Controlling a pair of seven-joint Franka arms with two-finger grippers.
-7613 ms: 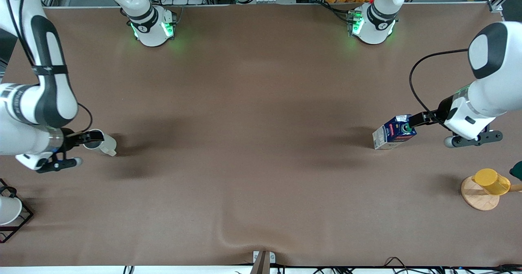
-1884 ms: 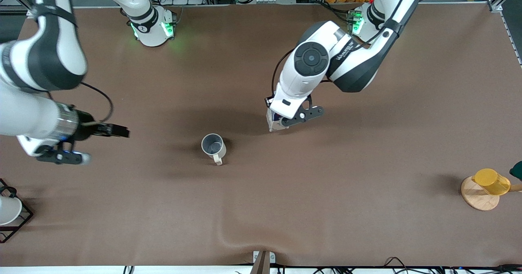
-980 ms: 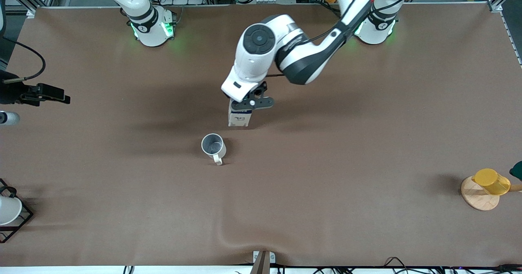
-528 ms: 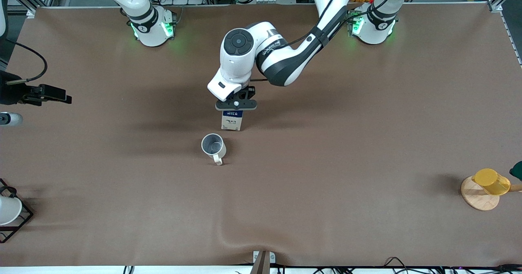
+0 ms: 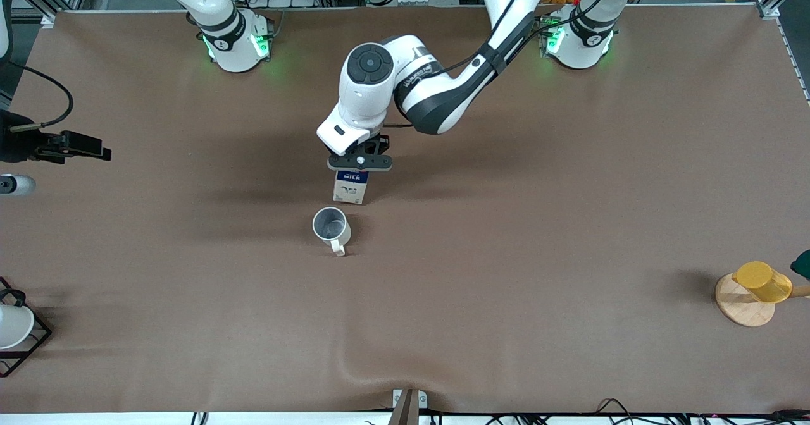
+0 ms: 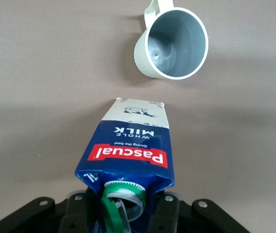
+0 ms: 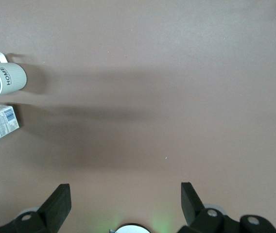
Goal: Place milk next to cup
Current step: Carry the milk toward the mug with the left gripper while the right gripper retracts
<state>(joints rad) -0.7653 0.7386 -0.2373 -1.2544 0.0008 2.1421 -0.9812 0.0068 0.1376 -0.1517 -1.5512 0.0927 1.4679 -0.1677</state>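
- Your left hand (image 5: pixel 359 162) is clamped on the milk (image 5: pixel 350 186), carton upright under it.
- The cup (image 5: pixel 331 226) stands on the table (image 5: pixel 506 254) just ahead of that hand, near the carton but not touching.
- Your right hand (image 7: pixel 126 201) waits spread wide, well apart.

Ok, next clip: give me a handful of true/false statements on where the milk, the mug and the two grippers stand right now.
1. The left gripper is shut on the milk at its top end. True.
2. The milk lies inside the cup. False: it is beside the cup, farther from the front camera, with a gap between them.
3. The cup stands upright with its mouth open upward and nothing in it. True.
4. The right gripper holds the cup. False: it is open and holds nothing, over bare table at the right arm's end, waiting.
5. The yellow cup stands beside the milk. False: it sits on a wooden disc at the left arm's end of the table.
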